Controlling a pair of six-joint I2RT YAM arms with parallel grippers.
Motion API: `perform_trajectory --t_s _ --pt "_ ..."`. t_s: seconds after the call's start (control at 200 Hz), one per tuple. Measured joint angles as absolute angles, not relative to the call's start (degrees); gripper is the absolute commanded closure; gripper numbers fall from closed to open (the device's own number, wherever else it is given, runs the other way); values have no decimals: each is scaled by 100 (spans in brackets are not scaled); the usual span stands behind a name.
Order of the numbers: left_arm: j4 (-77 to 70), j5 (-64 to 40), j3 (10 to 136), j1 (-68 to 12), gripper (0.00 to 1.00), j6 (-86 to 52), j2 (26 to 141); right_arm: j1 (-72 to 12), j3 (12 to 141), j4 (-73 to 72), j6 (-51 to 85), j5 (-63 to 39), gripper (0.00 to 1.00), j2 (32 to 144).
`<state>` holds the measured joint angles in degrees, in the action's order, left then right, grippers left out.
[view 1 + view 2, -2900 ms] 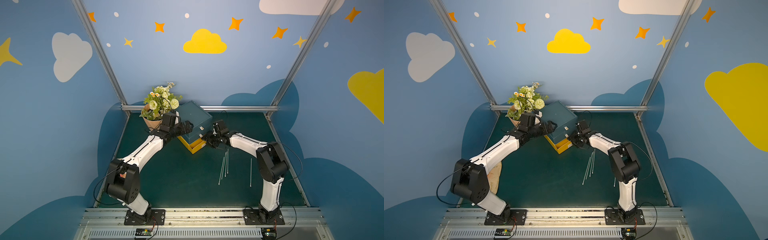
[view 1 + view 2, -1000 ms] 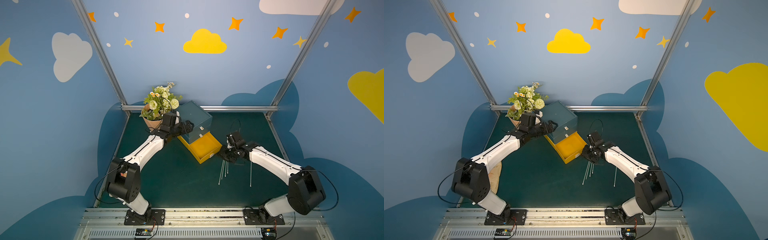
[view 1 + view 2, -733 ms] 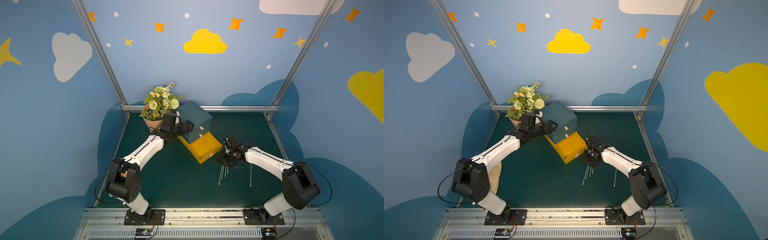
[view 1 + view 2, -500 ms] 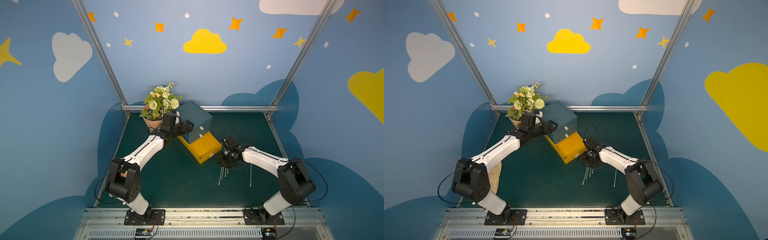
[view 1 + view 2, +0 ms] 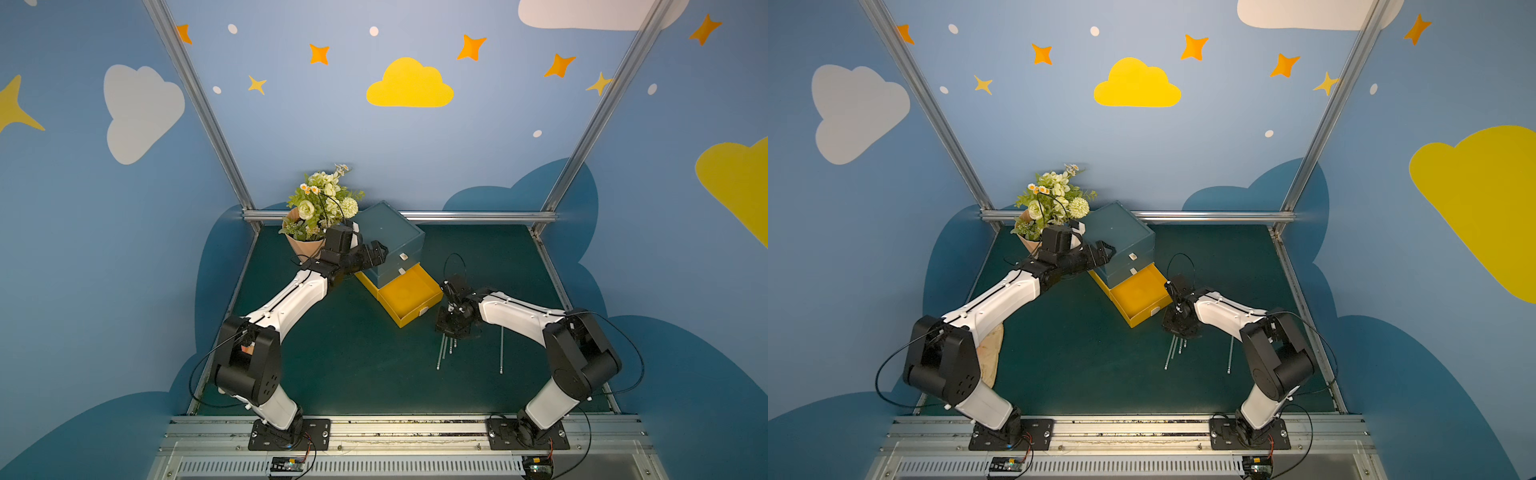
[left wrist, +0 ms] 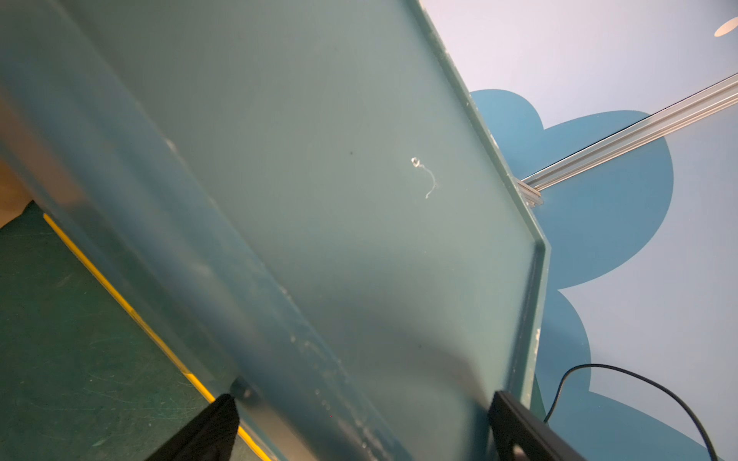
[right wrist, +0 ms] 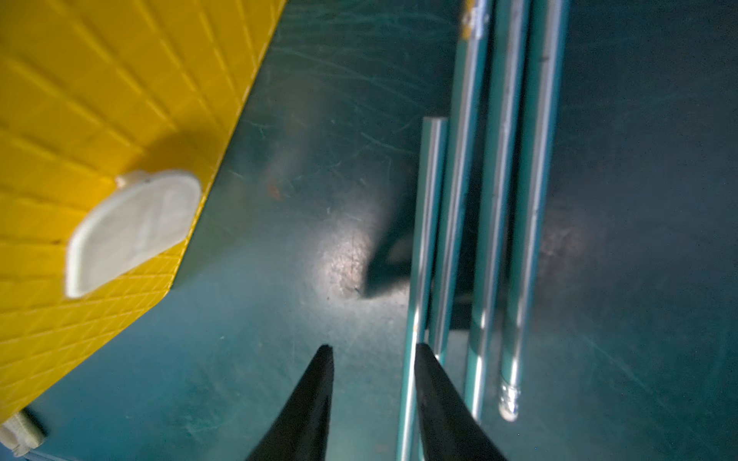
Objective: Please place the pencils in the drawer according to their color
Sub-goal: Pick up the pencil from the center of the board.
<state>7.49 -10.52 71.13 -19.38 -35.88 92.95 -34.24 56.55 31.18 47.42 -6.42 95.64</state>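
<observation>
**On the surface (image 5: 353, 374), the pencils lie loose beside an empty yellow drawer**

At the far edge of the surface, a little left of its middle, stands the teal cabinet (image 5: 390, 232). Its bottom yellow drawer (image 5: 409, 297) is pulled out toward the centre. Both top views show the drawer's floor bare, so I judge that no pencil has gone in yet. The drawers above it are shut, and what they hold is hidden. The sorting seems hardly begun: every pencil in view is out on the surface and has yet to be lifted and matched to a drawer.

The pencils (image 5: 444, 349) form a small bundle between the drawer's front and the near edge, toward the right side. In the right wrist view four of them lie side by side, pale grey-green. A lone pencil (image 5: 501, 349) lies apart from them, nearer the right edge.

The right jaws hang low over the far end of the bundle, just beside the drawer's front corner. They stand a little apart and hold nothing, with bare surface showing in most of the gap. The outermost pencil of the bundle runs along the inner edge of one jaw. Whether that jaw touches it I cannot tell, and the other three lie outside the gap.

The left jaws stand wide apart over the cabinet's top edge, with its top panel and upper side wall between them. They look set to steady it.
</observation>
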Motion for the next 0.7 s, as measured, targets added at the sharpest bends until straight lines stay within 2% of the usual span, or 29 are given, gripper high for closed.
perform_trajectory --t_s 0.29,0.405,0.471,0.701 --pt "746 -1052 7113 -1938 0 -3588 9297 -3424 5719 3181 4652 -639 64 9850" --pt "746 -1052 7113 -1938 0 -3588 9297 -3424 5839 3280 4611 -617 67 9944" --pt "746 -1052 7113 -1938 0 -3588 9297 -3424 5902 3367 4600 -604 72 9996" --pt "746 -1052 7113 -1938 0 -3588 9297 -3424 6077 3645 4598 -502 99 10151"
